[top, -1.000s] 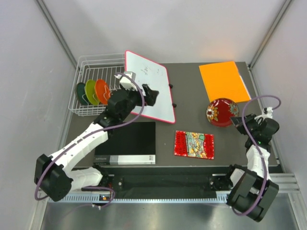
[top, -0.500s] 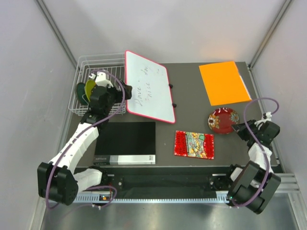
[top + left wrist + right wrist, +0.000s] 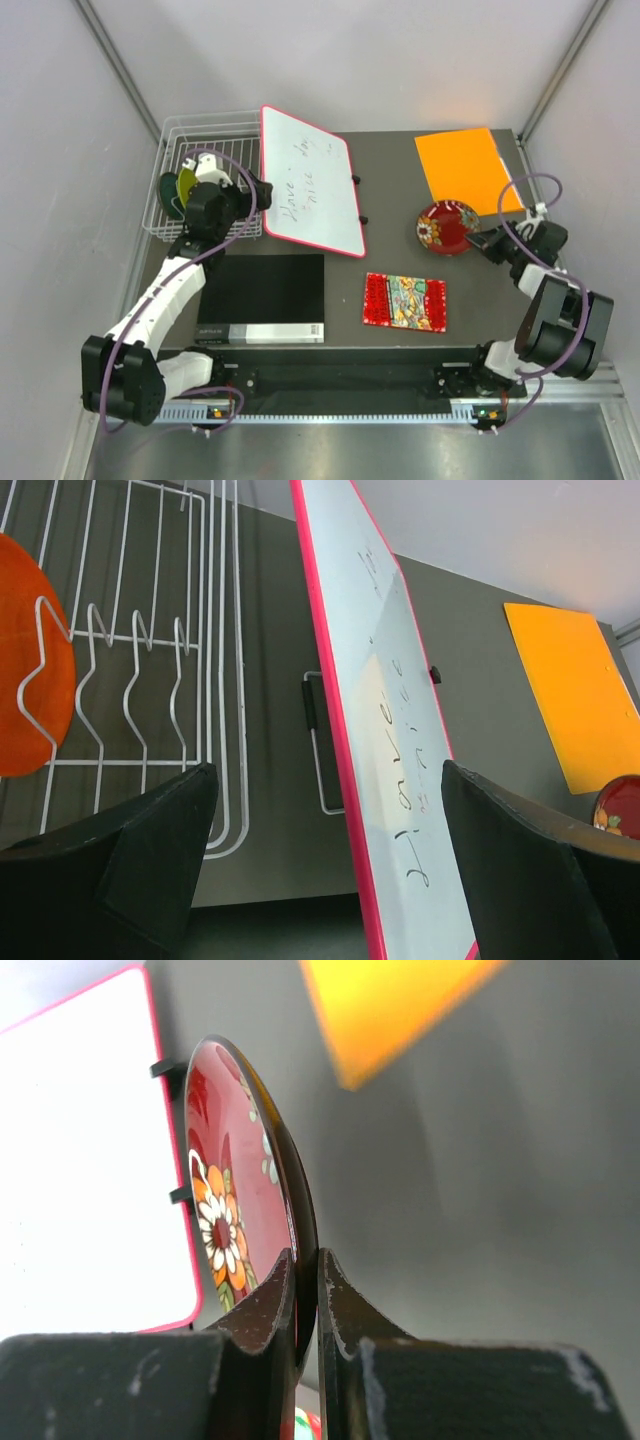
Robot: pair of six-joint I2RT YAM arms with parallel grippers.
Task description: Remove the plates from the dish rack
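My right claw (image 3: 305, 1262) pinches the dark red plate (image 3: 445, 226) by its rim, right of the whiteboard (image 3: 310, 185), tilted for laying on the counter (image 3: 400, 200). My left claw (image 3: 328, 772) hangs spread over the dish rack (image 3: 172, 132), left of the whiteboard, ready for the orange plate (image 3: 30, 660).

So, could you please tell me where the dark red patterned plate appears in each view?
Top external: the dark red plate, right of centre.
Left wrist: the plate, a sliver at the lower right edge.
Right wrist: the plate, edge-on, left of centre.
Shared landmark: the pink-edged whiteboard.
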